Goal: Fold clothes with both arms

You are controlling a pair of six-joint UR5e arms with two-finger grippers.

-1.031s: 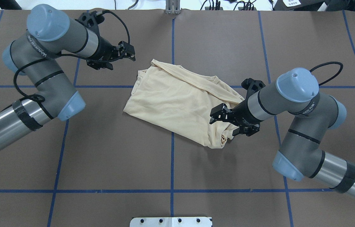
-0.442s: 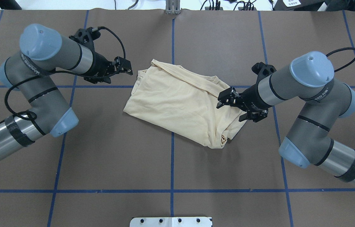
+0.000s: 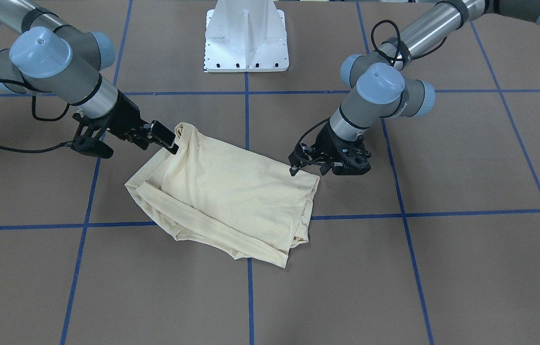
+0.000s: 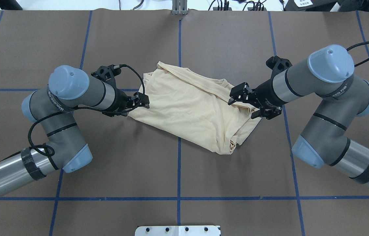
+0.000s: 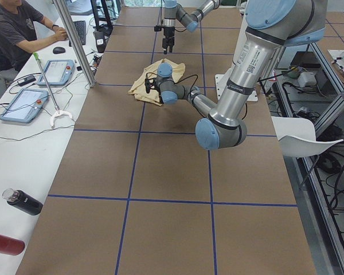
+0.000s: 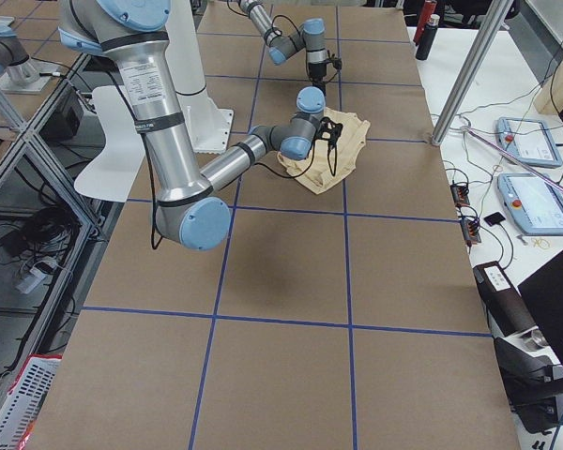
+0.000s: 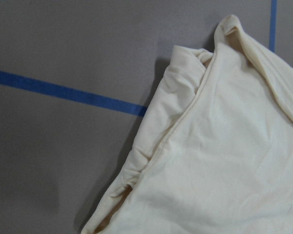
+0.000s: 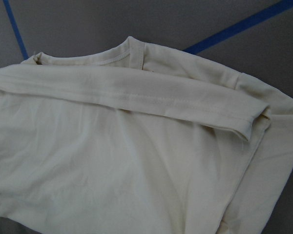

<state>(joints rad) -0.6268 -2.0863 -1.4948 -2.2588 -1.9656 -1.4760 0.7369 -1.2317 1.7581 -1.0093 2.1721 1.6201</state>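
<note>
Both sets of fingers are recorded as parted and empty, the left fingers [image 4: 143, 98] at one edge of the folded cream T-shirt [image 4: 191, 105], the right fingers [image 4: 240, 90] above another edge, the shirt laid flat mid-tabletop [image 4: 236, 170].

A pale cream shirt [image 8: 112, 161] fills most of the frame, lying on the brown table [image 8: 88, 24]. Its ribbed neckline [image 8: 97, 57] curves along the upper edge of the cloth. Just below it, a long folded band [image 8: 136, 100] with two rows of stitching runs from the left edge down to the right, ending in a blunt end [image 8: 251, 122]. The fabric beneath is softly wrinkled. One blue tape line [image 8: 14, 29] crosses the table's upper left corner, another [image 8: 239, 29] the upper right.
</note>
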